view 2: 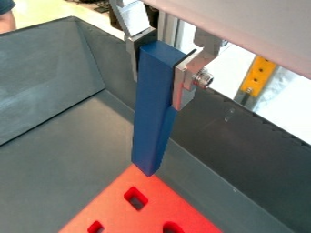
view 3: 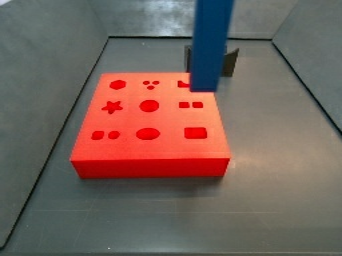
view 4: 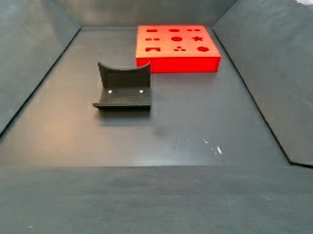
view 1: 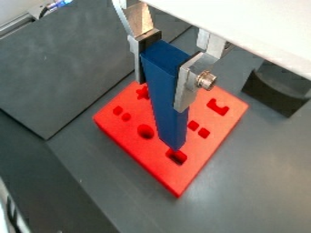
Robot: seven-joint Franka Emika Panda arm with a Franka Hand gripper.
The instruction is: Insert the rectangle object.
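Dark fixture (view 4: pixel 123 87) standing on grey floor (view 4: pixel 159 174), sloped grey walls (view 4: pixel 37 55) around, yellow strip (view 2: pixel 253 77) beyond

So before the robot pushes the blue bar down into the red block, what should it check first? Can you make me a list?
1. Tool shut on the blue bar, above the red block: ok.
2. Bar upright: ok, it hangs roughly vertical in both wrist views.
3. Bar's lower end clear of the block: ok, it hangs above the surface in a wrist view.
4. Bar lined up over a matching hole: cannot tell.
5. Holes unblocked: ok for those that show in a side view; the bar hides some.
6. Dark grey curved block out of the way: ok, apart from the red block.
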